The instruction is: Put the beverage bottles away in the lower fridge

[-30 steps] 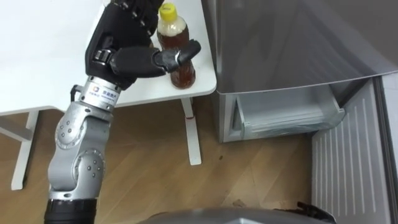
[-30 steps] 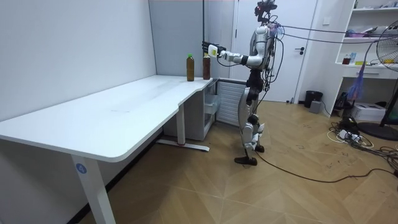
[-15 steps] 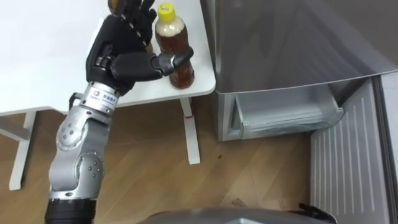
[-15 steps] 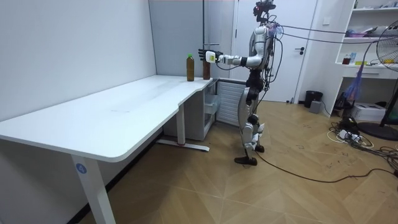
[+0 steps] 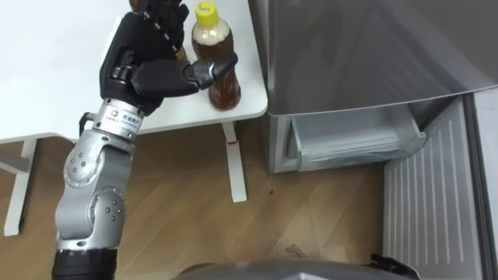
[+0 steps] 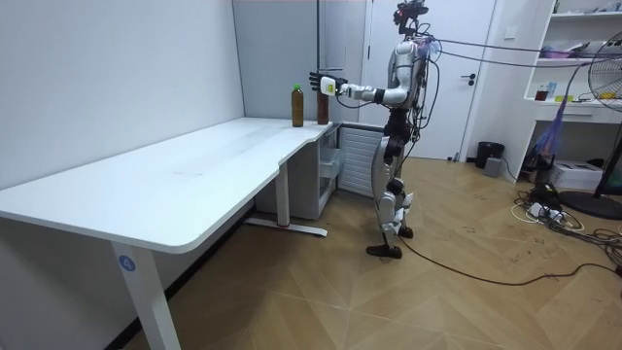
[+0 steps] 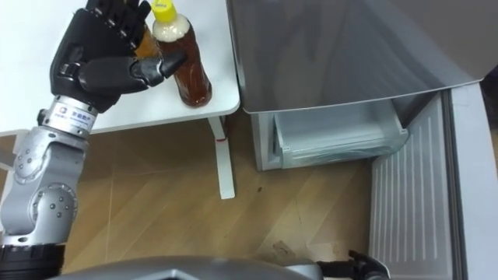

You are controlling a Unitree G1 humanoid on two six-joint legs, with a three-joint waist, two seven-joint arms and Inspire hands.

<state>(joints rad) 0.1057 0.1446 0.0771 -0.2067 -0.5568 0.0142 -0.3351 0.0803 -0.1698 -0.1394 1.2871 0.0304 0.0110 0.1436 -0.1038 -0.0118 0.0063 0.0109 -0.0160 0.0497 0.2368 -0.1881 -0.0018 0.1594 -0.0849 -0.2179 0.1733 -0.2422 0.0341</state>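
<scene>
**Left eye view:** left robot hand (image 5: 144,66) spread, thumb laid across the yellow-capped tea bottle (image 5: 214,58), which stands upright at the bench (image 5: 62,85) corner.
**Room view:** robot stands by the bench end.
**Right eye view:** advisably, the fingers (image 7: 117,15) wrap fully round the bottle before it is lifted toward the open fridge drawer (image 7: 334,136).

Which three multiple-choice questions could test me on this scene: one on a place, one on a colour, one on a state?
1. Where does the tea bottle stand?
A. on the floor
B. on the white table's corner beside the fridge
C. in the fridge drawer

2. What colour is its cap?
A. yellow
B. red
C. blue

3. How is the lower fridge door?
A. shut
B. taken off
C. open

Answers:
1. B: it stands at the table's edge, by the left hand.
2. A: the cap is plainly yellow.
3. C: the door is swung out and a drawer shows.
</scene>
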